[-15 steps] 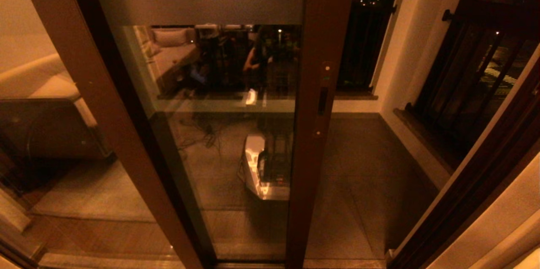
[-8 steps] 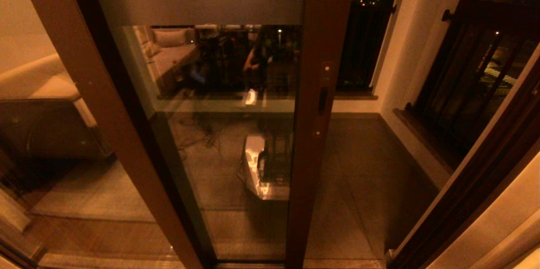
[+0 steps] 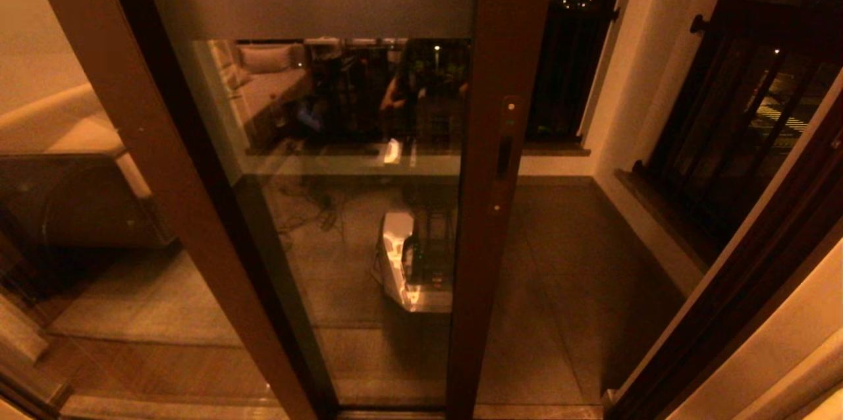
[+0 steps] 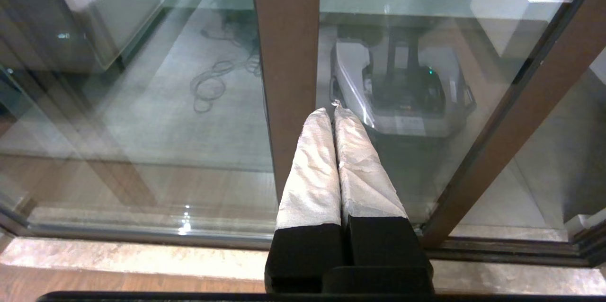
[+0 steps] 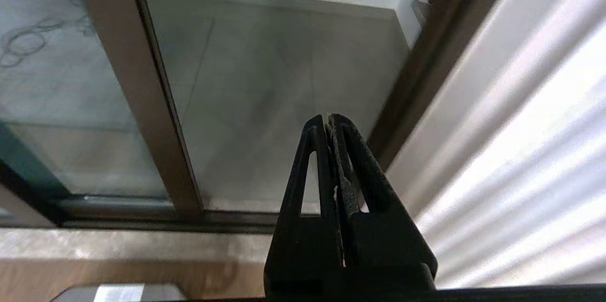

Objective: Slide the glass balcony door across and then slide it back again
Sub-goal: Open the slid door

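Beyond the head view's edge, both arms stay hidden; glass balcony door [image 3: 342, 163] half open.

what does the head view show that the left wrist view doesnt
Only the head view shows the frosted band, the slot handle in the stile, and the balcony railing. Only the left wrist view shows the left gripper, shut, pointing at the glass low down, and the floor track. Both show the glass balcony door and the robot's reflection.
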Motion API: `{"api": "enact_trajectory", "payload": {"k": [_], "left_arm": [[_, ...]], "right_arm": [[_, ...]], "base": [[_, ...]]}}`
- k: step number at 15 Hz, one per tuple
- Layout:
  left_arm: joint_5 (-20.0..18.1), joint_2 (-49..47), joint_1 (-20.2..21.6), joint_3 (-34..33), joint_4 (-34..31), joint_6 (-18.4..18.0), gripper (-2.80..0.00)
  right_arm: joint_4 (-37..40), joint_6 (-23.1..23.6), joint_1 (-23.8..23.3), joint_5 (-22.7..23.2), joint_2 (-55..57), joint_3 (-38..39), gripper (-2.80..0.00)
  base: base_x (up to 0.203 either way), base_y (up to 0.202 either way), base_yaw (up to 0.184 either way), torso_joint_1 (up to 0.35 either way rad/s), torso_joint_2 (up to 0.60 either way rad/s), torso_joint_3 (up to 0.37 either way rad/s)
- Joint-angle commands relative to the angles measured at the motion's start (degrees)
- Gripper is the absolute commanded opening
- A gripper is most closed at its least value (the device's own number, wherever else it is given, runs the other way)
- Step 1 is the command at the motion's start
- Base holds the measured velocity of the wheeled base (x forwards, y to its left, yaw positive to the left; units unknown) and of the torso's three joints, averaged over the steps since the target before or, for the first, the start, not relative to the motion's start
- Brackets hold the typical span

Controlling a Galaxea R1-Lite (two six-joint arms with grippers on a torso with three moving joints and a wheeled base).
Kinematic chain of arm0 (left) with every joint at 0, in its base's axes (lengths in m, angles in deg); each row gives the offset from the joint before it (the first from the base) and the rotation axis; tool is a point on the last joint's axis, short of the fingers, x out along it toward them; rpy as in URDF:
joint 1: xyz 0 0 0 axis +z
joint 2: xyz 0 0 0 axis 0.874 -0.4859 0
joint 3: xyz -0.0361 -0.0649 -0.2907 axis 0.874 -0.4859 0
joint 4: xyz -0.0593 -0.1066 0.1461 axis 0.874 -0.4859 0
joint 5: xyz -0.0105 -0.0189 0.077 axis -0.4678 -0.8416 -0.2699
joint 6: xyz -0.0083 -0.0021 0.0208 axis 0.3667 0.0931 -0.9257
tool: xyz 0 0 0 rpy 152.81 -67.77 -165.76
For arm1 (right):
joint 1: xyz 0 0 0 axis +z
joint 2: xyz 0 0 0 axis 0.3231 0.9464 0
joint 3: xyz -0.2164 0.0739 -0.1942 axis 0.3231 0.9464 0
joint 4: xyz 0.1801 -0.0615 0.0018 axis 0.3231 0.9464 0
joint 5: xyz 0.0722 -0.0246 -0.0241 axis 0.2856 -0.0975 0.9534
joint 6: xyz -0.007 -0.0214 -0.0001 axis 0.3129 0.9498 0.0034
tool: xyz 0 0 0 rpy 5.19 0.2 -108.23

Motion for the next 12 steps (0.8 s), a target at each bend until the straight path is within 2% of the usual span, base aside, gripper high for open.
{"api": "enact_trajectory", "payload": {"k": [1, 2, 4, 6, 7, 9, 12], "left_arm": [[0.0, 0.1, 0.0, 0.0, 0.0, 0.0, -2.8], [0.0, 0.1, 0.0, 0.0, 0.0, 0.0, -2.8], [0.0, 0.1, 0.0, 0.0, 0.0, 0.0, -2.8], [0.0, 0.1, 0.0, 0.0, 0.0, 0.0, -2.8], [0.0, 0.1, 0.0, 0.0, 0.0, 0.0, -2.8], [0.0, 0.1, 0.0, 0.0, 0.0, 0.0, -2.8], [0.0, 0.1, 0.0, 0.0, 0.0, 0.0, -2.8]], "right_arm": [[-11.8, -0.6, 0.0, 0.6, 0.1, 9.2, -2.8], [-13.3, -1.7, 0.0, 2.9, 0.0, 10.0, -2.8], [-17.0, -0.7, 0.0, 3.7, 0.1, 11.1, -2.8], [-19.1, 1.0, 0.0, 3.6, 0.0, 15.6, -2.8], [-19.0, 0.4, 0.0, 3.4, 0.0, 15.1, -2.8], [-19.1, -5.2, 0.1, 2.5, 0.0, 14.8, -2.8], [-19.1, -6.5, 0.1, 1.9, 0.0, 14.8, -2.8]], "base": [[0.0, 0.0, 0.0, 0.0, 0.0, 0.0], [0.0, 0.0, 0.0, 0.0, 0.0, 0.0], [0.0, 0.0, 0.0, 0.0, 0.0, 0.0], [0.0, 0.0, 0.0, 0.0, 0.0, 0.0], [0.0, 0.0, 0.0, 0.0, 0.0, 0.0], [0.0, 0.0, 0.0, 0.0, 0.0, 0.0], [0.0, 0.0, 0.0, 0.0, 0.0, 0.0]]}}
